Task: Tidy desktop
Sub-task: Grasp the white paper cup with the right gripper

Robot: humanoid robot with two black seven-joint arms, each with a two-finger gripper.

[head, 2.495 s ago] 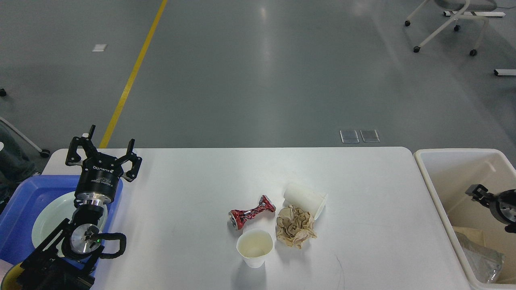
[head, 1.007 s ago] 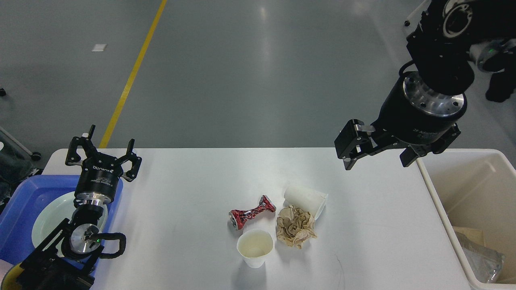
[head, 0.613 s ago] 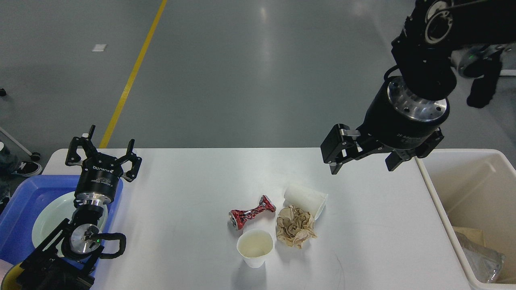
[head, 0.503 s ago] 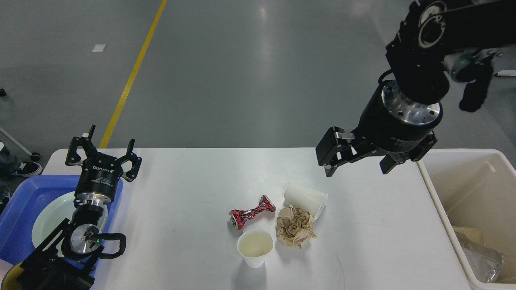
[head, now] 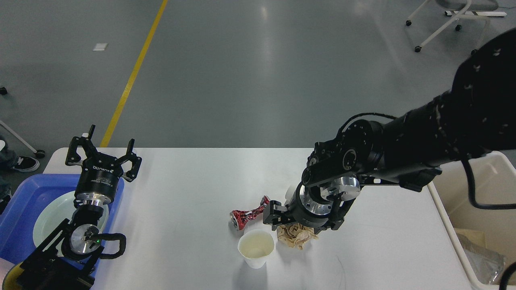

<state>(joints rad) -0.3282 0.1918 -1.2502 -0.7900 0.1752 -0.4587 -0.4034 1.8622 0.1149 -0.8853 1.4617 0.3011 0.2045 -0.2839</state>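
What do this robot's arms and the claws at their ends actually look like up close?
Both arms are black. The left gripper has two black linked fingers on a black drum with white lettering, above a silver ring; a black cable loops beside a silver joint cap with a green light. The right gripper sits on a black drum with silver discs, and a black cable arcs over the thick, dimpled arm.

The white counter (head: 193, 181) carries a crushed red can (head: 246, 214) left of the right fingers (head: 271, 214); an upright paper cup (head: 256, 249) nearer; crumpled brown paper (head: 296, 238) beneath them; a blue tray (head: 24, 201) at far left.
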